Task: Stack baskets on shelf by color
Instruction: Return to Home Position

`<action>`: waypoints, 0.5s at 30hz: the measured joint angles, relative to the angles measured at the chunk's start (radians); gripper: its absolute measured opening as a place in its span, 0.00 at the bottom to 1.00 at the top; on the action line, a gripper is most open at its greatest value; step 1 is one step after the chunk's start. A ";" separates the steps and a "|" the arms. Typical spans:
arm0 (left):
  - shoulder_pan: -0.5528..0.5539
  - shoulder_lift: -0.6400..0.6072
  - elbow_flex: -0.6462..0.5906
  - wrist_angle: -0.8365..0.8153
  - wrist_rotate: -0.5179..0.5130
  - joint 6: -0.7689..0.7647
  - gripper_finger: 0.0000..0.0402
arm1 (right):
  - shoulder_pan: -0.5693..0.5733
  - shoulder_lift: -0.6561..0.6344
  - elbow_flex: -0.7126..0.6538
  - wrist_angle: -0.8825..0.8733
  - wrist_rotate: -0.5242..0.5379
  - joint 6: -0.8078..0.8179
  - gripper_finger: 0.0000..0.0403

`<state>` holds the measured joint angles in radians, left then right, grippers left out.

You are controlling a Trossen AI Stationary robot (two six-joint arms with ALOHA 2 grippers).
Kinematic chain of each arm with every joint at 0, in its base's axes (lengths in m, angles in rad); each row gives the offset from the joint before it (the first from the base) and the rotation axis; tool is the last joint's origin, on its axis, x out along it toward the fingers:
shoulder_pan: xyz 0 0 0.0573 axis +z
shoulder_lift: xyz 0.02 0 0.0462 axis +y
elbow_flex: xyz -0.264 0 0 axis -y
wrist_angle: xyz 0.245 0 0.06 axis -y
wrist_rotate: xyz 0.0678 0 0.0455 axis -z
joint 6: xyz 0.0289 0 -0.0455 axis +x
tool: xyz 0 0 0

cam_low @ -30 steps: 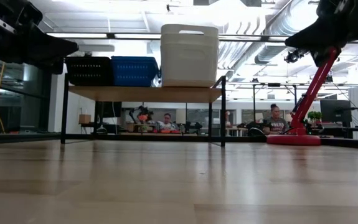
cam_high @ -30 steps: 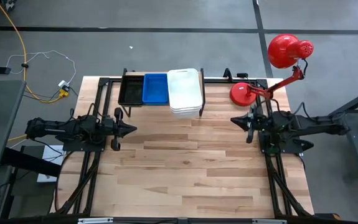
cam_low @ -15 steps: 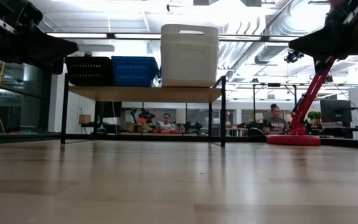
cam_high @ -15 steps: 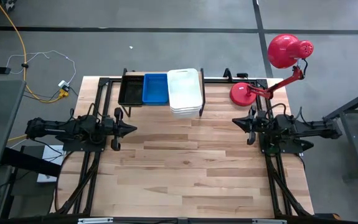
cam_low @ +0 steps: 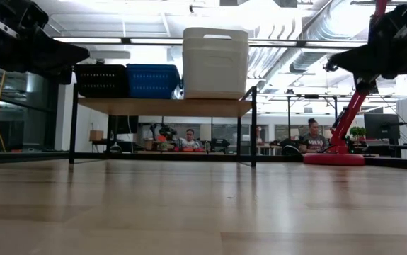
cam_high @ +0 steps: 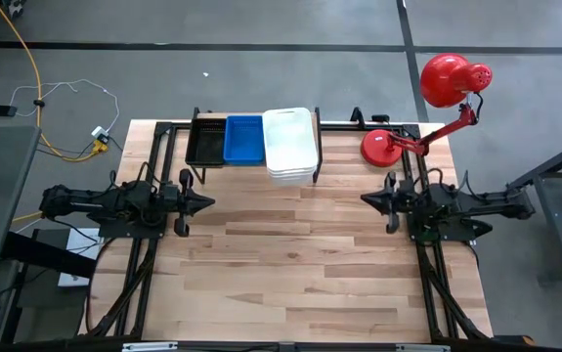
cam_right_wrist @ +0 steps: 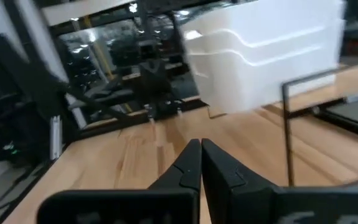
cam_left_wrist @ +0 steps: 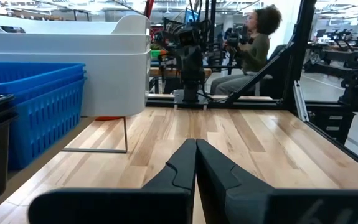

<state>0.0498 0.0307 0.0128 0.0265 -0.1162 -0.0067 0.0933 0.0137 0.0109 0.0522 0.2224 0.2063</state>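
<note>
On the shelf (cam_high: 305, 178) at the table's far edge stand the black baskets (cam_high: 205, 141), the blue baskets (cam_high: 244, 139) and the stacked white baskets (cam_high: 290, 144), side by side; the low view shows them resting on its board (cam_low: 162, 106). My left gripper (cam_high: 208, 203) hovers shut at the table's left side, touching nothing. My right gripper (cam_high: 367, 198) hovers shut at the right side, pointing left. In the left wrist view the blue (cam_left_wrist: 32, 106) and white baskets (cam_left_wrist: 85, 59) sit ahead of the shut fingers (cam_left_wrist: 195, 149).
A red desk lamp (cam_high: 452, 80) stands with its round base (cam_high: 380, 147) on the table's far right corner. Bare wood (cam_high: 290, 264) spreads between the arms and toward the near edge. People sit in the room beyond the table (cam_low: 312, 136).
My right gripper has dropped lower and tipped from a slant toward level. The left arm and the baskets have kept still.
</note>
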 joint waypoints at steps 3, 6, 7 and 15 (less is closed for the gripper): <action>0.000 0.000 0.000 0.000 0.000 0.000 0.00 | 0.000 -0.002 -0.001 0.010 -0.016 -0.034 0.00; 0.000 0.000 0.000 0.000 0.000 0.000 0.00 | 0.000 0.000 -0.001 -0.004 -0.018 -0.067 0.00; 0.000 0.000 0.000 0.000 0.000 0.000 0.00 | 0.000 0.003 -0.001 -0.005 -0.023 -0.072 0.00; 0.000 0.000 0.000 0.000 0.000 0.000 0.00 | 0.000 0.006 -0.001 -0.006 -0.030 -0.068 0.00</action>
<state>0.0498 0.0307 0.0128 0.0265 -0.1162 -0.0067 0.0933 0.0200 0.0101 0.0465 0.1925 0.1383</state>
